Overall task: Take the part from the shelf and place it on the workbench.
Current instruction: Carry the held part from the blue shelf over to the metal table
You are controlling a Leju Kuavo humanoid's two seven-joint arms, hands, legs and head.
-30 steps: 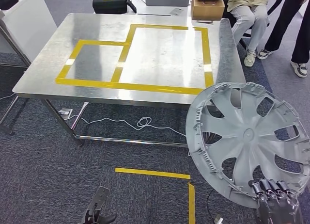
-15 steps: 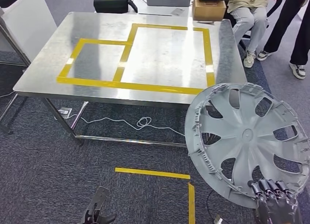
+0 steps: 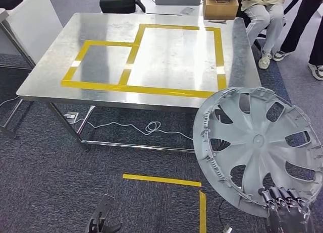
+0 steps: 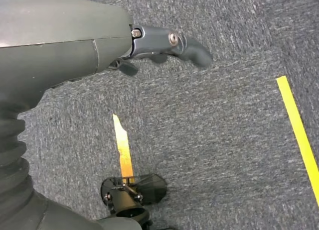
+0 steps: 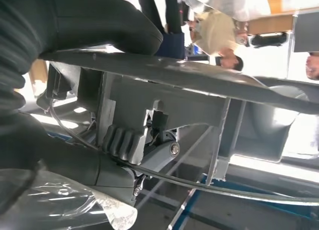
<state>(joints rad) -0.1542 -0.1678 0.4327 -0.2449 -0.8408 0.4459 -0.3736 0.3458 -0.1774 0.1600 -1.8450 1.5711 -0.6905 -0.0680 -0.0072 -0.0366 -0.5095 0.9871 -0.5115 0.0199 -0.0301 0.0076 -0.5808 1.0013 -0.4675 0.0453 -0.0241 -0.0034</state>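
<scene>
— Hubcap (image 3: 259,142) position?
— Five o'clock, off the table (image 3: 152,56), right hand (image 3: 287,213) fingers (image 3: 281,195) gripping its lower rim.
— Left hand (image 4: 165,43)?
— Fingers extended, holding nothing, over carpet.

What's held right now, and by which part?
The right hand grips the hubcap by its lower rim. The left hand holds nothing.

I found no words, numbers or brand names that I could read anywhere. The black case (image 3: 117,2) beyond the workbench (image 3: 53,71) bore a small yellow strip, too small for me to make out any lettering on it.
</scene>
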